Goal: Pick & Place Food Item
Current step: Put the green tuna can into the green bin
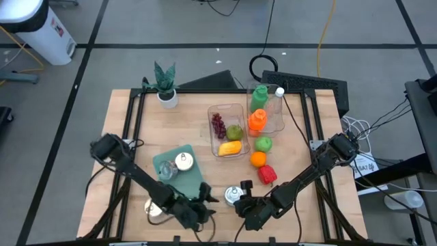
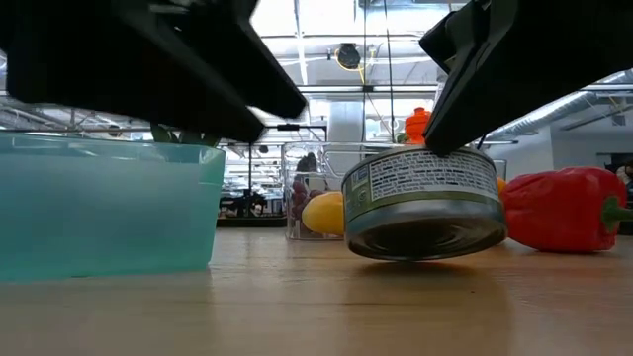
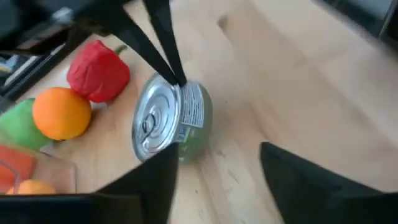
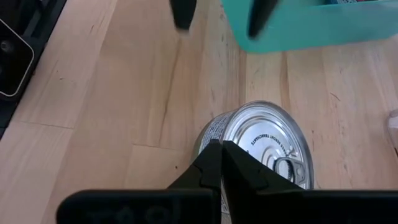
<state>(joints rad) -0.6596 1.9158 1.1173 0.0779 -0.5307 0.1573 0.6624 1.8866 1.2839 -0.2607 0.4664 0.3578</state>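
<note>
Tin can (image 1: 233,195) near the 6 o'clock edge of the bench (image 1: 287,137), tilted: in the low view (image 2: 423,203) raised on one side, only its lower rim touching the wood. Silver pull-tab lid (image 4: 268,149) angled up toward the right wrist camera, label around the side wall.

Right jaws (image 1: 240,204) together, tips pressed against the can's rim at the edge of the lid; whether the rim is pinched or only touched cannot be told. From the left wrist view, the same dark fingertips (image 3: 175,73) meeting the top edge of the can (image 3: 168,121).

Left jaws (image 1: 208,195) apart, at 9 o'clock of the can, just beside it and clear of it; can lying ahead of the gap between the fingers (image 3: 311,180), not inside it.

Teal container (image 1: 179,172) at 10 o'clock of the can, with another tin inside. Red bell pepper (image 1: 267,175) at 2 o'clock, orange (image 1: 258,159) and green apple (image 1: 263,143) beyond it. Clear tray (image 1: 227,130) at 12 o'clock holding grapes, a green fruit and a yellow fruit. Potted plant (image 1: 164,83) toward 11 o'clock at the far side of the bench.
</note>
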